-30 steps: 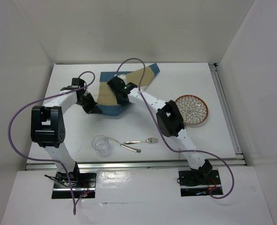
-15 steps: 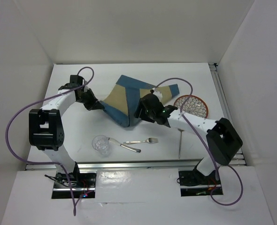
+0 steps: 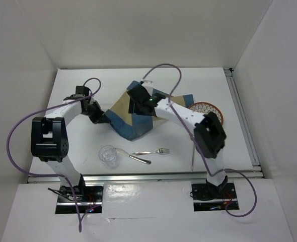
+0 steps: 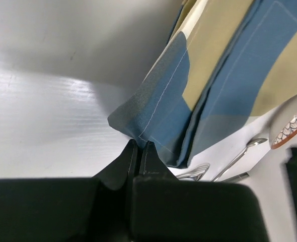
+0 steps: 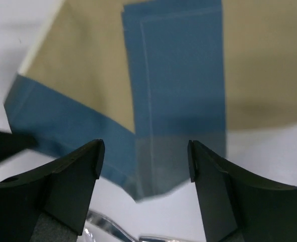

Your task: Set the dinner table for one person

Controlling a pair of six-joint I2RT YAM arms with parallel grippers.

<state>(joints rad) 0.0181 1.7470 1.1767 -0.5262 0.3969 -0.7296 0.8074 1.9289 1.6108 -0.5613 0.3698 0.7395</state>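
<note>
Left wrist view shows the left gripper [image 4: 139, 146] pinched tight on a corner of the striped placemat [image 4: 224, 75]. The right gripper [image 5: 144, 156] hangs wide-jawed above its folded middle. The dinner table [image 3: 234, 146] lies beneath both.

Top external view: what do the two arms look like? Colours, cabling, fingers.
Left arm and right arm match: white links, boxy black joint housings, black base plates. A purple cable loops loosely along each. A green light glows near the right wrist. The fingers are matte black, blocky wedges.
</note>
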